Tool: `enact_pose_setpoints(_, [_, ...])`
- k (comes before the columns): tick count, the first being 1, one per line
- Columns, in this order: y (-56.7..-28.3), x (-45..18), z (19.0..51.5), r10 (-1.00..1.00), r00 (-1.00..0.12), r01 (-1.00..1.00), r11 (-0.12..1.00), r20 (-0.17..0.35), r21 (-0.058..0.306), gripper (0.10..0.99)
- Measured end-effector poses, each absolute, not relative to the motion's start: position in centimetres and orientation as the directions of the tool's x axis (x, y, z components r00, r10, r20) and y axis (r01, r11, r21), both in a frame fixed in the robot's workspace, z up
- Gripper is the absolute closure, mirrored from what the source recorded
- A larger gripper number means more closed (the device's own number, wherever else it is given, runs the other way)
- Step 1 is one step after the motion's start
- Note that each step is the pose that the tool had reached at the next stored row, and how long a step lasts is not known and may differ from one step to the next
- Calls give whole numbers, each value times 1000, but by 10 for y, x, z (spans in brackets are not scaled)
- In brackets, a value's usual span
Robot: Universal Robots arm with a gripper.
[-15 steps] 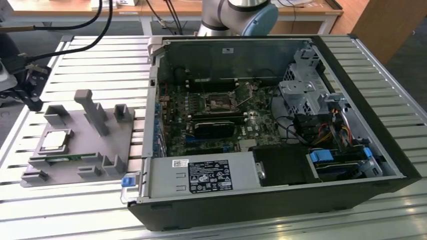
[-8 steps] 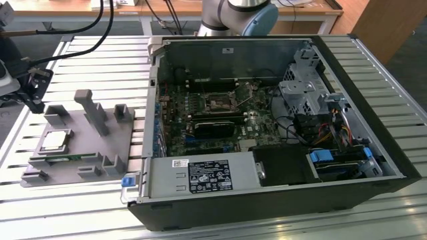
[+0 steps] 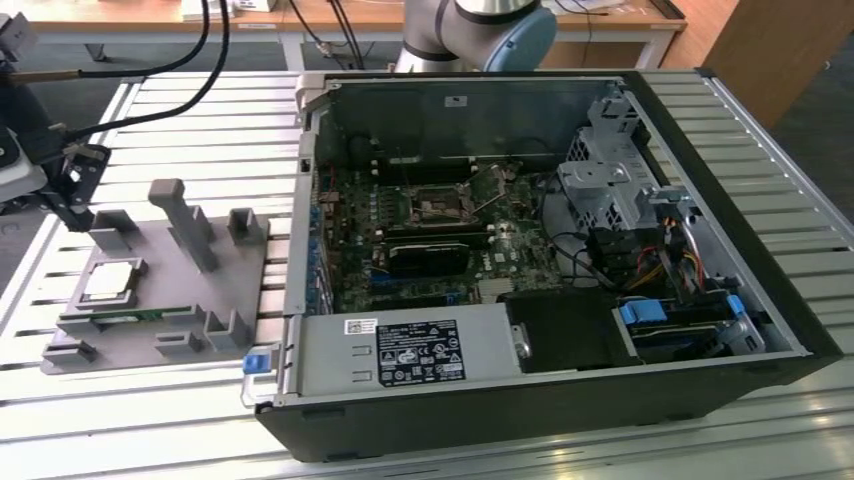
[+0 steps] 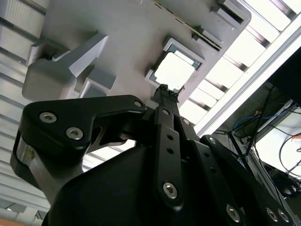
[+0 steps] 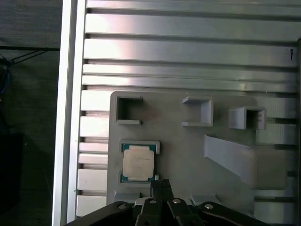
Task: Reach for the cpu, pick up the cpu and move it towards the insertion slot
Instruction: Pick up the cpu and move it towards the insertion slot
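Slatted metal table (image 5: 188, 47) bears a fixture (image 5: 174, 155) whose pocket seats the cpu (image 5: 138, 163), likely light, stiff, slick, fragile, best pinched by its edges; over the fixture hangs the gripper (image 5: 160, 184), jaws together, empty.

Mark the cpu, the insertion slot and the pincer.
cpu (image 5: 138, 162): first wrist view, middle of its silver top.
insertion slot (image 3: 438, 207): exterior view, centre of the dark socket.
pincer (image 5: 161, 181): first wrist view, between its fingertips.
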State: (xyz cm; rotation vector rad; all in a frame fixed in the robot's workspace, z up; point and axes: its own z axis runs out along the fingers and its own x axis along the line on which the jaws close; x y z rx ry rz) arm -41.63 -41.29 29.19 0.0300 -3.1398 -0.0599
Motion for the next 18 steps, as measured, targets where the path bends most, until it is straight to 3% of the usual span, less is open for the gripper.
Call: enact_pose_setpoints(18, [-415,-417,264,-19,-1000,-19,999,2,38,980])
